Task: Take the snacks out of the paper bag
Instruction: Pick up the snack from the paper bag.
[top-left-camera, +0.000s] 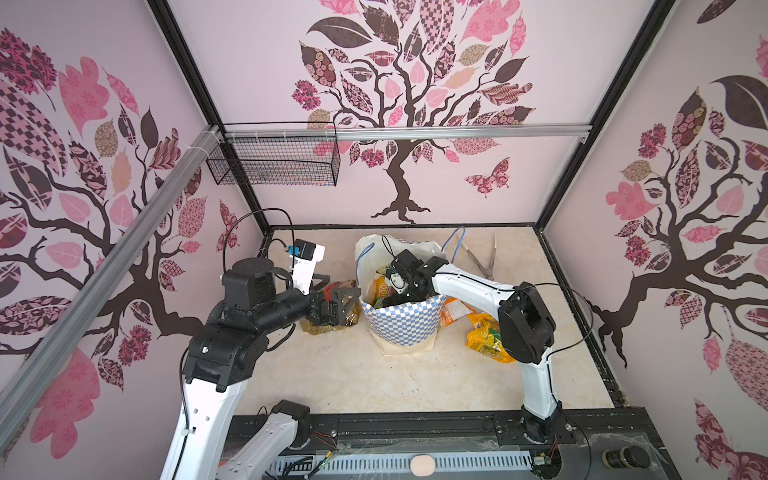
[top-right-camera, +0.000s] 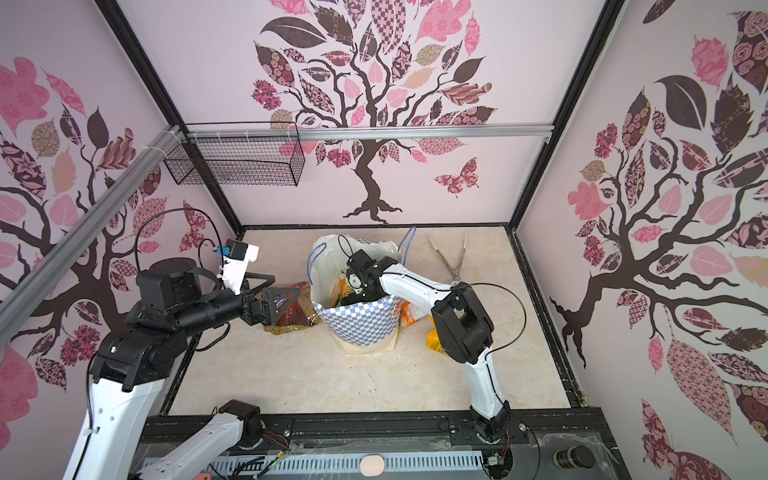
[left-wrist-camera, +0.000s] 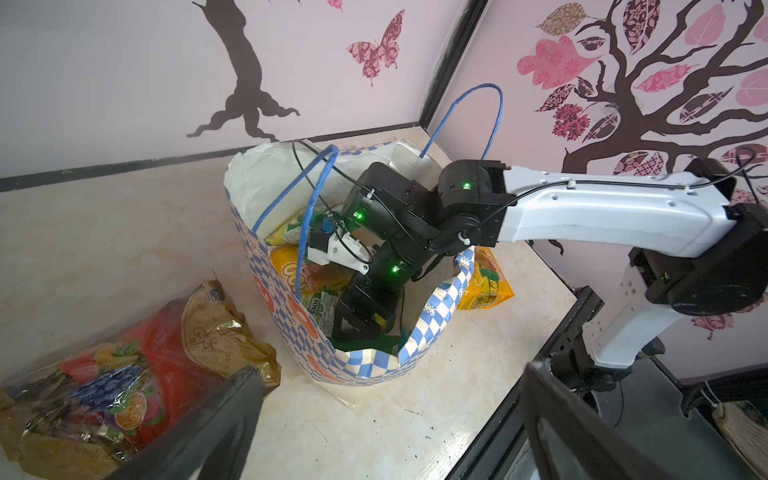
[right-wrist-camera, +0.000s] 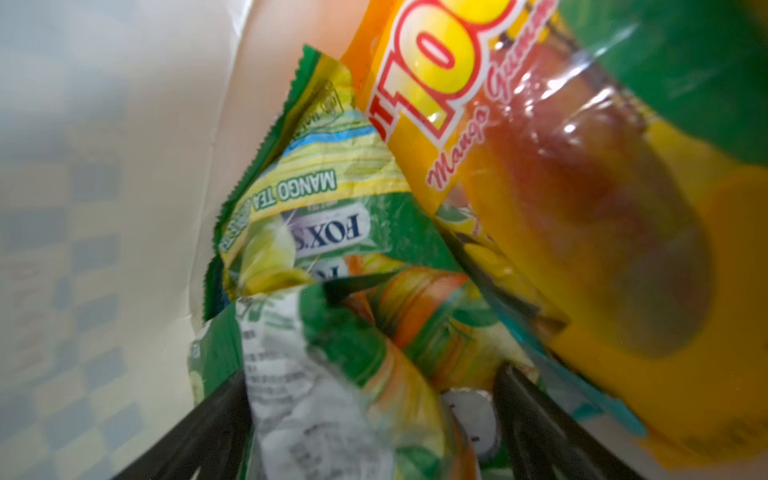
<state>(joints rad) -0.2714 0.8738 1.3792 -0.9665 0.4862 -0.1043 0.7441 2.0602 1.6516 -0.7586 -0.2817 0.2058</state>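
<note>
Crinkly green packet (right-wrist-camera: 328, 399) between spread jaws of right tool (right-wrist-camera: 372, 370).

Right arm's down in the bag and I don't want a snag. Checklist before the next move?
1. Right pincer open: ok.
2. Green packet between its jaws: ok.
3. Paper bag upright: ok.
4. Blue handle cord not snagged: cannot tell.
5. Left pincer open, empty, outside the bag: ok.

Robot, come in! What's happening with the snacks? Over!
Left gripper open, empty, by red packet. Right gripper open in paper bag, straddling green packet. Blue handle droops across opening.
</note>
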